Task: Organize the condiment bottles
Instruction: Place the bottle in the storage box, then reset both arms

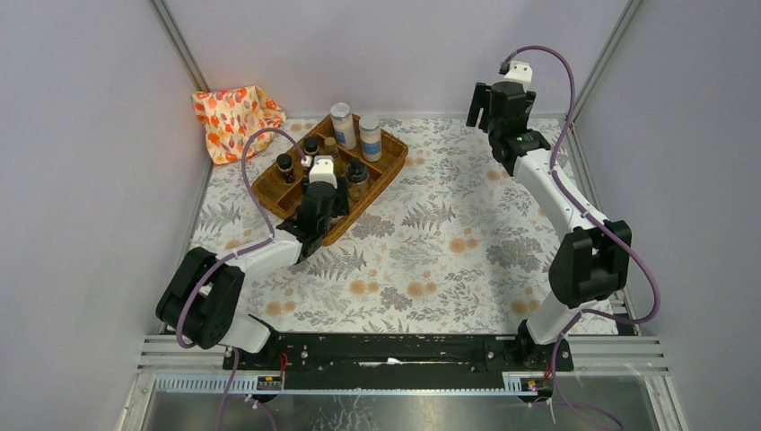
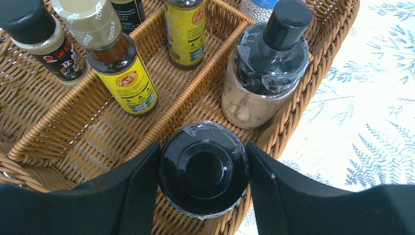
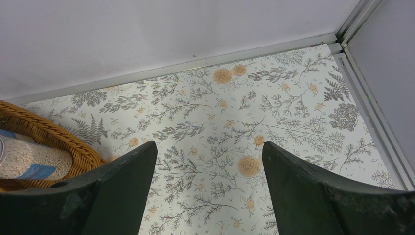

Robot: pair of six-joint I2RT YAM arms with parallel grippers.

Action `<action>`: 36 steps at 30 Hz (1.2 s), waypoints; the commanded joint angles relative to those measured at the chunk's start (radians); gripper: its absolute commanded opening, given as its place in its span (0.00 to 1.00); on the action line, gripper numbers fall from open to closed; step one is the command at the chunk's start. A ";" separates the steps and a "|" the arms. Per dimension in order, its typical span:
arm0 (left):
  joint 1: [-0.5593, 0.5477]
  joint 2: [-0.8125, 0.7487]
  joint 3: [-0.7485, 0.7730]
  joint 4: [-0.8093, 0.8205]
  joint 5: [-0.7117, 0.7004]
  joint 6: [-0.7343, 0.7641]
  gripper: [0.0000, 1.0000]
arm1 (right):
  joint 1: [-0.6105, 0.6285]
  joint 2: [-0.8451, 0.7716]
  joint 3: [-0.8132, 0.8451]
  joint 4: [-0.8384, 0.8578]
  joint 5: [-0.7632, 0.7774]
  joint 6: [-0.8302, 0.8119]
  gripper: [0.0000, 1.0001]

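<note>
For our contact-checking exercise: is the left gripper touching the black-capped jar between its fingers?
Touching. The left wrist view shows both fingers of the left gripper pressed against the black-capped jar, with no gap on either side.

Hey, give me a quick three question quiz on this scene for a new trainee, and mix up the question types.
1. True or false: the right gripper is holding a bottle.
2. What does the left gripper clamp? A) a spoon B) a black-capped jar C) nothing
3. Fill in: seen from the arms' bases, the two white-filled jars stand at the wicker tray's ___ end.
Key: 1 false; 2 B; 3 far.
</note>
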 commanded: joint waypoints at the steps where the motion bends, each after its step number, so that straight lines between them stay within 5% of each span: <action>1: 0.007 -0.018 -0.012 0.123 -0.047 0.015 0.58 | 0.010 -0.010 0.011 0.033 0.006 -0.010 0.87; 9: 0.006 -0.025 -0.002 0.103 -0.054 0.029 0.98 | 0.010 -0.010 0.009 0.030 -0.005 -0.010 0.89; 17: 0.006 -0.062 0.058 0.030 -0.051 0.048 0.99 | 0.010 -0.011 0.019 0.019 -0.036 -0.018 0.93; 29: 0.019 -0.218 0.397 -0.364 -0.038 0.196 0.99 | 0.010 -0.066 -0.001 0.008 -0.199 -0.053 1.00; 36: 0.218 -0.244 0.447 -0.463 0.187 0.206 0.99 | 0.009 -0.134 -0.089 0.041 -0.167 -0.078 1.00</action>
